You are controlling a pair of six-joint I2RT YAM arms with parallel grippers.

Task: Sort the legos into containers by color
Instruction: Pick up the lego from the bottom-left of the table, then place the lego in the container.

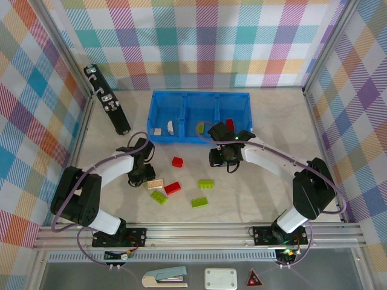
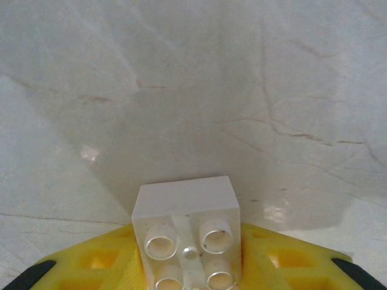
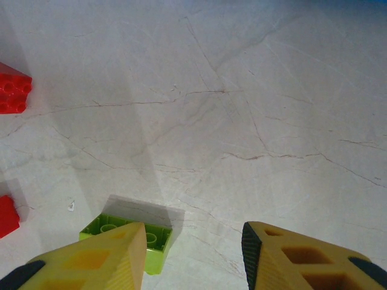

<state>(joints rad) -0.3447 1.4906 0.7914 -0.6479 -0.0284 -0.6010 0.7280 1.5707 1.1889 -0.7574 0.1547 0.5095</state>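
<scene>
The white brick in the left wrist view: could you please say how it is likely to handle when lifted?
The white brick is probably light, since its near face shows hollow rings. It looks rigid, so the yellow fingers flanking it should not deform it. Its glossy flat sides might slip.

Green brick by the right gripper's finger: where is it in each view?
Top external: green brick, mid-table, farthest of three loose greens.
Right wrist: bottom left, partly behind a finger of the right gripper.
Shared landmark: square red brick, up-left of it in both.

Blue tray holds perhaps two white legos.
</scene>
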